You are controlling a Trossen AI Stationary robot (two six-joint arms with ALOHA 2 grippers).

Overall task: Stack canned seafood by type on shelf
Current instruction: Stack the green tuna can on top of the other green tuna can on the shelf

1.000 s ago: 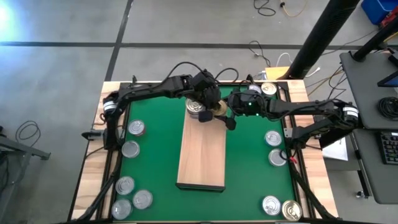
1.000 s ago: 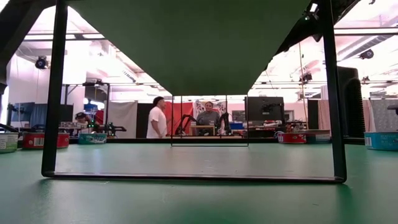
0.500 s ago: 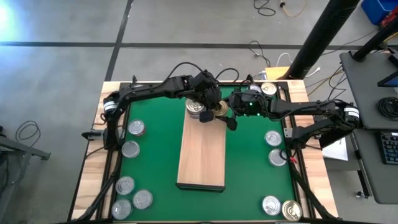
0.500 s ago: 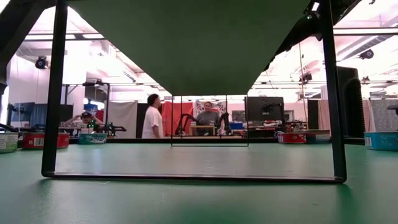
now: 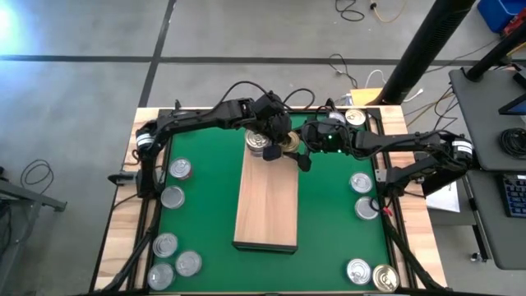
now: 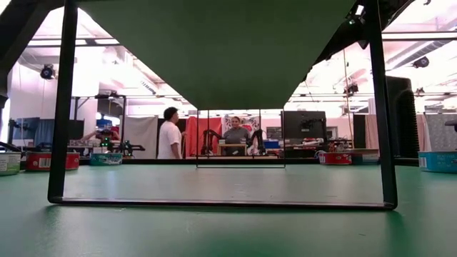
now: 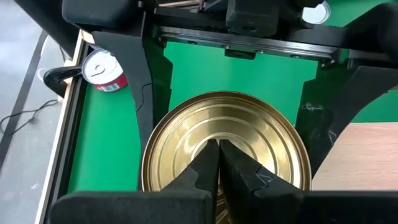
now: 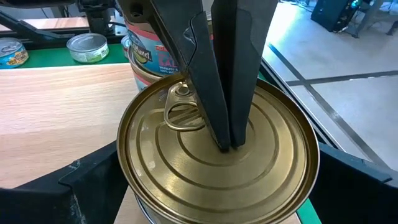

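Your left tool [image 7: 218,158] is reaching in over the far end of the shelf [image 5: 265,205] with its fingers pressed together, and the tips are resting right on the lid of a gold-topped tin [image 8: 261,168]. Your right tool [image 5: 294,150] is coming in from the other side, and its two fingers are open wide on opposite sides of that same tin, not clamped on it. The tin is sitting at the shelf's far right corner, lid up with the pull tab showing, and I can't tell whether it's sitting straight on the wood.

Just beside it, at the far left corner of the shelf, a stack of labelled tins [image 8: 148,59] is standing with a silver top.

The rest are lying around on the green worktop [image 5: 205,197]: five silver tins [image 5: 180,169] along the left edge down to the near left corner, four along the right edge, including a gold one [image 5: 385,277] at the near right corner, and two more [image 5: 355,117] at the far right corner.
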